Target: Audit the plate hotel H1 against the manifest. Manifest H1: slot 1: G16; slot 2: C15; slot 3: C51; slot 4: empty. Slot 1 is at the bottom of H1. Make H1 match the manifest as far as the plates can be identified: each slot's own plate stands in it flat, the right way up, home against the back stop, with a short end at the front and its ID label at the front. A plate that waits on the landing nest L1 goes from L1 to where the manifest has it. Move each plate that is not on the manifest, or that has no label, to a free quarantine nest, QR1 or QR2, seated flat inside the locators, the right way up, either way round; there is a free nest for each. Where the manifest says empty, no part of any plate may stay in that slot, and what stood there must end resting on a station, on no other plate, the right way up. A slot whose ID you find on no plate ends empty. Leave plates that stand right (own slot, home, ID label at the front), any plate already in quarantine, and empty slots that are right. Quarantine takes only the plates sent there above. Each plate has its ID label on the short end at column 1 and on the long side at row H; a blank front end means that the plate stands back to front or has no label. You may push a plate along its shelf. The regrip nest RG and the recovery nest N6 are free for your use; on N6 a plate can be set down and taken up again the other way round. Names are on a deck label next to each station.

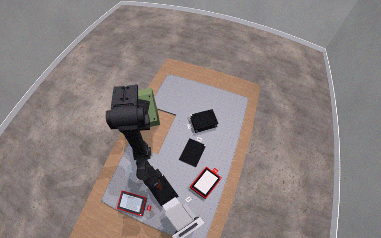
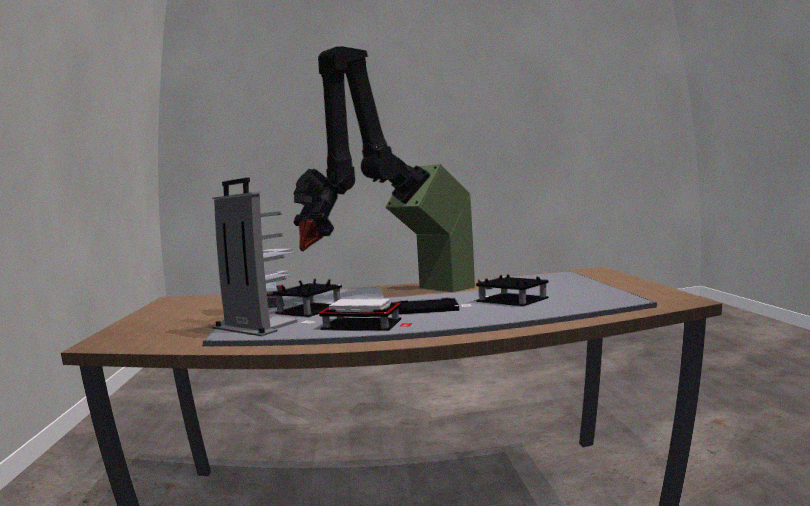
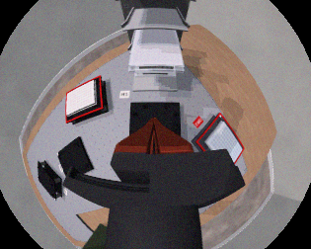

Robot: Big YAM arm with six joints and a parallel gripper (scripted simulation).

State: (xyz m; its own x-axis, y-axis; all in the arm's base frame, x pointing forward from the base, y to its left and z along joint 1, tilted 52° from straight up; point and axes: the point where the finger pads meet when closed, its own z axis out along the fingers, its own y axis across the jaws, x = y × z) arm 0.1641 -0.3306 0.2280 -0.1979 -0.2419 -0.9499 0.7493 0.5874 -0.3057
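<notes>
Exterior view: gripper [image 2: 305,242] hangs left of centre, red fingers pinched together on nothing, facing the shelf fronts of plate hotel H1 [image 2: 240,251] — likely set to push a plate home. Both red-framed quarantine nests [image 1: 205,182] hold plates.

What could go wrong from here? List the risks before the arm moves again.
1. The gripper is shut on nothing in front of the plate hotel. If it pushes a plate with closed fingers, the plate may skew on its shelf rather than slide home.
2. Both red-framed quarantine nests seem to hold plates already, so another reject may have no free nest.
</notes>
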